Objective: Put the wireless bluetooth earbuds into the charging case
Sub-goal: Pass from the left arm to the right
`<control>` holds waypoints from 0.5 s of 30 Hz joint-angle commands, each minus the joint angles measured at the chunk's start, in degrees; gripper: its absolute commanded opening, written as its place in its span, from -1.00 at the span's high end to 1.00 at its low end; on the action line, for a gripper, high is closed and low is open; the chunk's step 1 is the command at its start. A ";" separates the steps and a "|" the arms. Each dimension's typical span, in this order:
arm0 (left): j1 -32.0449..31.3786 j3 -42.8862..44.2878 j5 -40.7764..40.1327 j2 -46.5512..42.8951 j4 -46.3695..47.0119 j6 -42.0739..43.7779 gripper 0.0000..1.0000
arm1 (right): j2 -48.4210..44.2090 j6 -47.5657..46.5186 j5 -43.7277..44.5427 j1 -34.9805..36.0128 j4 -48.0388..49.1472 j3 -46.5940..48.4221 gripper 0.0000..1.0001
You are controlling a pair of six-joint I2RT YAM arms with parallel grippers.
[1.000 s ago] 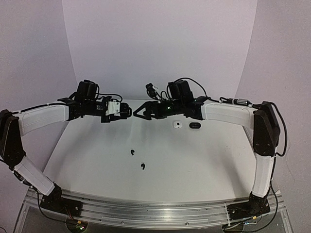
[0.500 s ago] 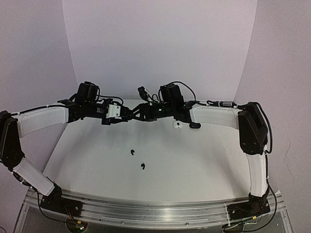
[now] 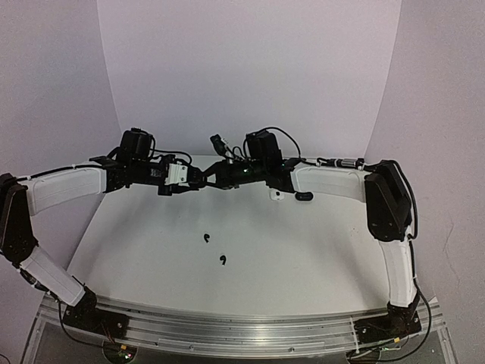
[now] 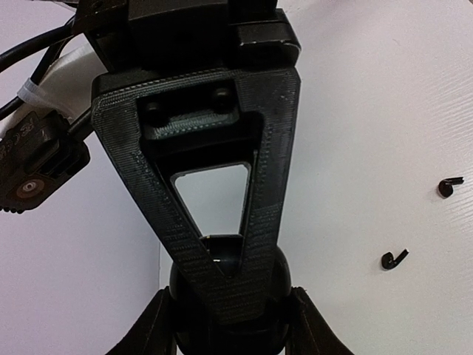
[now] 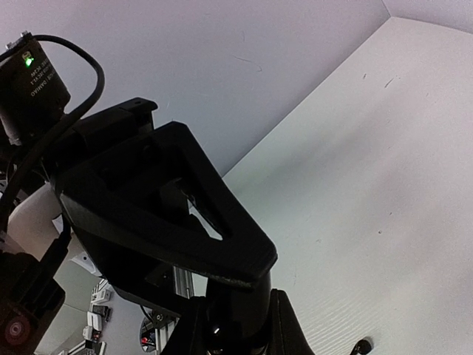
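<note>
R tool (image 4: 222, 281) closed onto L-held case (image 4: 199, 334), prob.; white table (image 3: 303, 243), lilac walls (image 3: 250, 76).

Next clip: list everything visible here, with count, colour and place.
earbuds: two, black, loose mid-table, apart
held case: one, black, raised above the far table
white case: one, white, far table, by the right arm
black case: one, black, beside the white case
table: one, white
rail: one, silver, near edge
left gripper: black, shut on the held case
right gripper: black, tips at the held case, grip unclear
</note>
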 commanded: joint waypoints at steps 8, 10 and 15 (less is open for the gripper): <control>5.94 5.60 18.31 -2.24 -7.28 -28.58 -0.87 | -12.66 -14.50 0.19 0.38 1.83 -4.19 1.00; 8.06 6.30 26.69 -3.11 -8.79 -34.09 -0.91 | -16.33 -17.85 0.00 0.42 1.96 -5.88 1.00; 8.42 3.66 39.60 -7.19 -3.48 -51.92 -0.87 | -22.31 -26.33 0.30 1.64 2.97 -9.03 1.00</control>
